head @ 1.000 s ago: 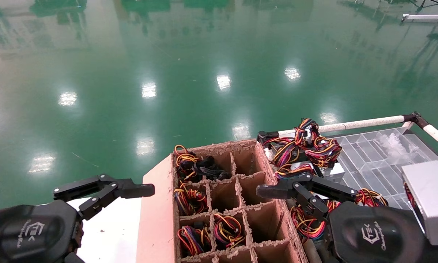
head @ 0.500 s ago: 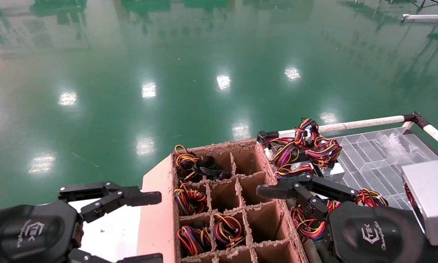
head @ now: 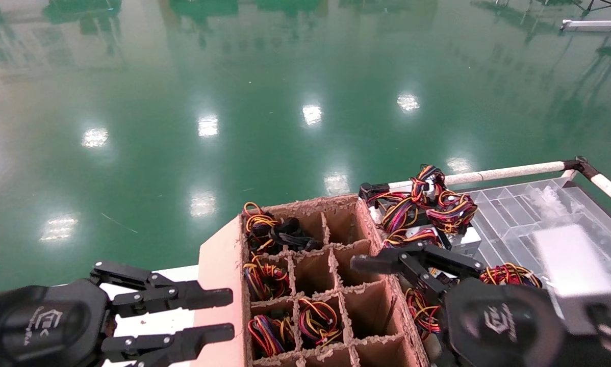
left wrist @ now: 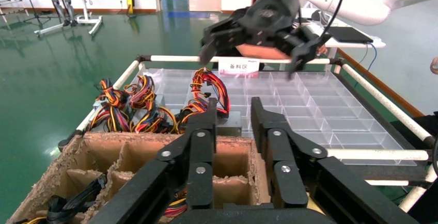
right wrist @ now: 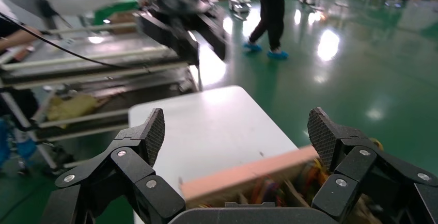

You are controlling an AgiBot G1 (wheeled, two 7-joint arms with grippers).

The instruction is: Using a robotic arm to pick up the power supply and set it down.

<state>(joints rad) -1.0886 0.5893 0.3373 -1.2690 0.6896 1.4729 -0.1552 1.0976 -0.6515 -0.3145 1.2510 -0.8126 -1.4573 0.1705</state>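
- Right pincer (head: 387, 275) hangs spread and empty between the cardboard divider box (head: 331, 285) and the clear tray (head: 519, 214)
- Power supply (head: 458, 238) lies just beyond it, coloured wires on top
- Left pincer (head: 224, 313), fingers slightly parted, hovers over the white surface (head: 157, 321) beside the box

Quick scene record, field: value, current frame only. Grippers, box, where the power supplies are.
left gripper: slightly parted, empty, beside the cardboard box's left wall
right gripper: open wide, empty, at the box's right edge
cardboard box: divided into cells, several hold coloured wire bundles
power supplies: piled at the left end of the clear tray, none grasped
clear tray: compartmented, right of the box
white table: left of the box
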